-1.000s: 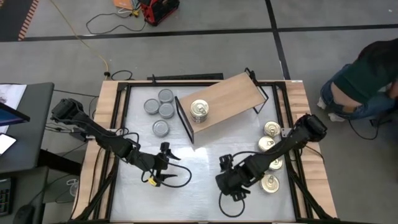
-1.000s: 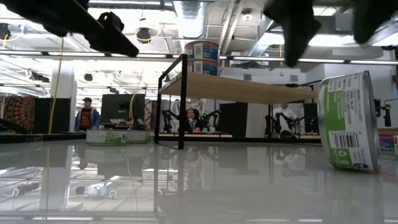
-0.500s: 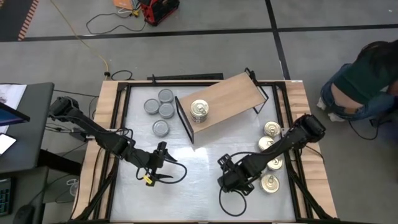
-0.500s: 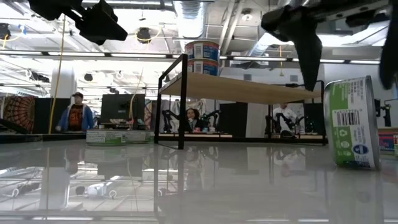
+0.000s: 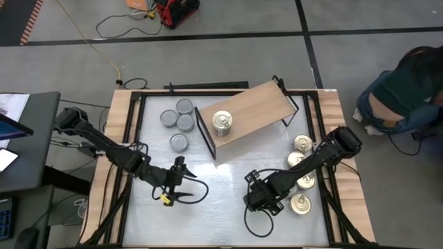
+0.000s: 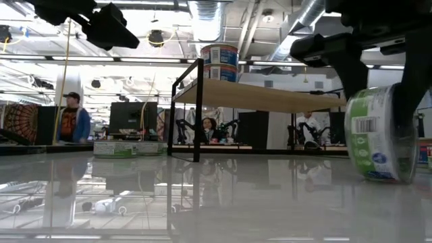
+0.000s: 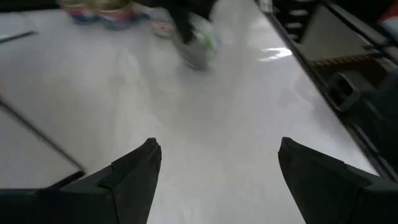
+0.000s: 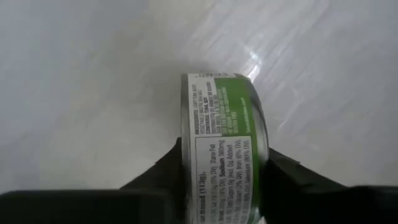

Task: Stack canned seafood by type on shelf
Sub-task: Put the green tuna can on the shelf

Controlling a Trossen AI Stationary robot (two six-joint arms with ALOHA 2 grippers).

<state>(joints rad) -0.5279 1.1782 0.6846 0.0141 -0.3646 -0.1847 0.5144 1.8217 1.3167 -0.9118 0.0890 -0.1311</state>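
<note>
Right hand (image 6: 378,101) straddles a green-labelled tin (image 6: 378,133) standing on edge.

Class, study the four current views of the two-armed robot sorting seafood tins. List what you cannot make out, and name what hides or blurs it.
- Right pincer: whether it fully grips the green-labelled round metal tin on edge; right wrist view, tin covers the fingertips.
- Same tin's lid type: high view, arm covers it.
- Label text on the two stacked tins on the light tan wooden shelf: low view, too small.
- Tins in the left wrist view: blurred. The open left pincer holds nothing.
</note>
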